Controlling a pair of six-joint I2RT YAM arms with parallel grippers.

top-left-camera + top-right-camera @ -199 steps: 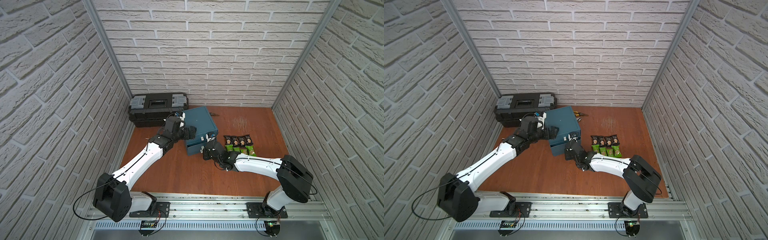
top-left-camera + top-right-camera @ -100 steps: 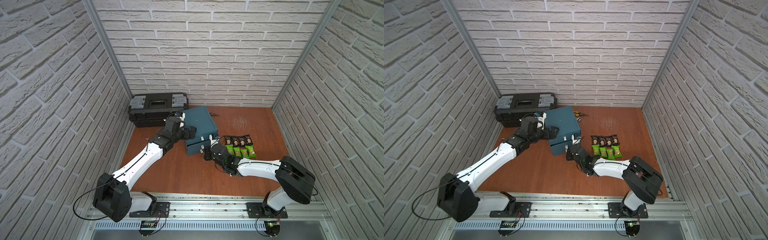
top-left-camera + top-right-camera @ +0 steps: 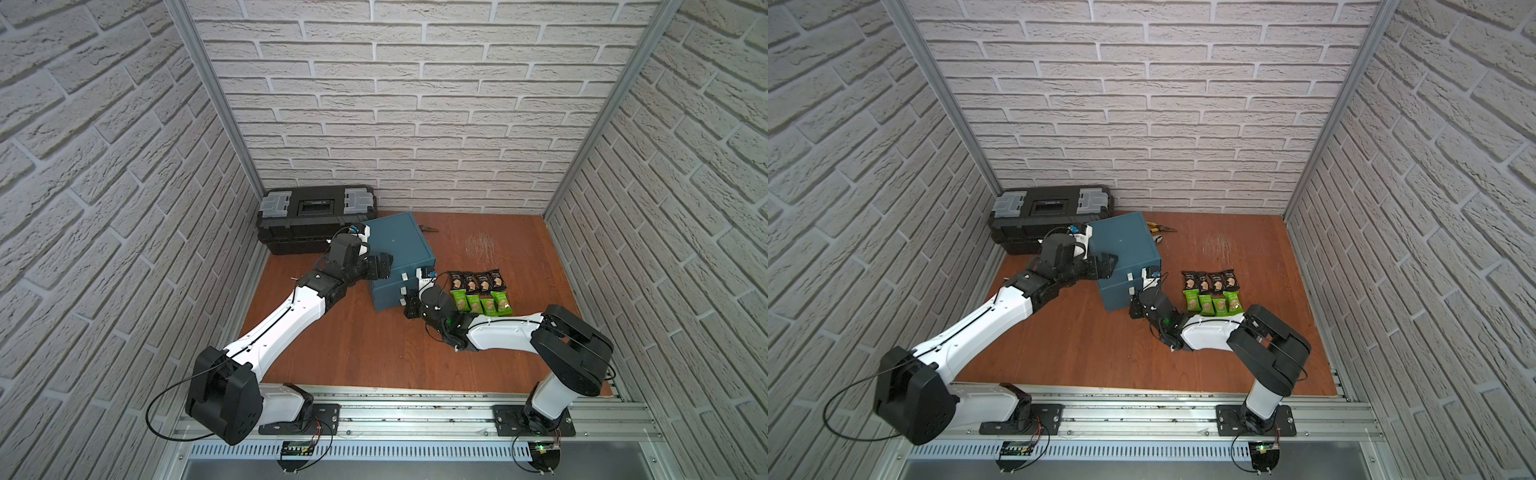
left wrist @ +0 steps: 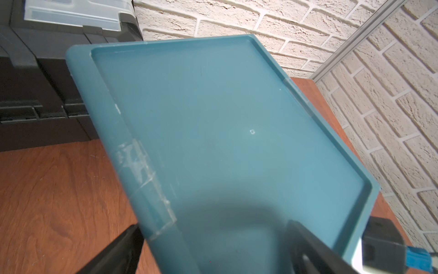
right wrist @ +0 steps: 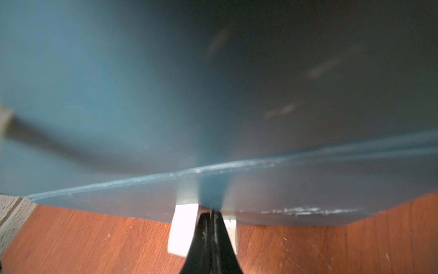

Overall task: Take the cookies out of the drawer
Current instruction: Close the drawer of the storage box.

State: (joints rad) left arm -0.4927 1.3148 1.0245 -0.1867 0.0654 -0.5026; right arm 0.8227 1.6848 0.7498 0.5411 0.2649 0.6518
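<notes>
Eight cookies (image 3: 478, 291) already out on floor; right gripper (image 5: 211, 221) clenched at bottom drawer's white handle (image 5: 183, 227), a drawer just pushed shut, away from robot; left gripper (image 3: 380, 266) braces cabinet (image 3: 399, 245), grip probably open.

Robot test cell in a lab, not a real room. Evidence: three walls (image 3: 415, 104) are faux white-brick panels joined by bare aluminium corner profiles (image 3: 216, 104), boxed tight around a small wood-laminate floor board (image 3: 374, 345). Front edge is an aluminium extrusion rail (image 3: 415, 415) with two white-and-black arms bolted on via black base plates (image 3: 324, 415), loose cables and small exposed circuit boards (image 3: 297, 451) hanging below. Props look staged workshop-style: black plastic toolbox (image 3: 316, 216) against the back wall, teal drawer cabinet (image 3: 399, 245) beside it, pliers (image 3: 1160, 227) behind the cabinet, snack packets (image 3: 480, 291) lined up in neat rows on the floor.
</notes>
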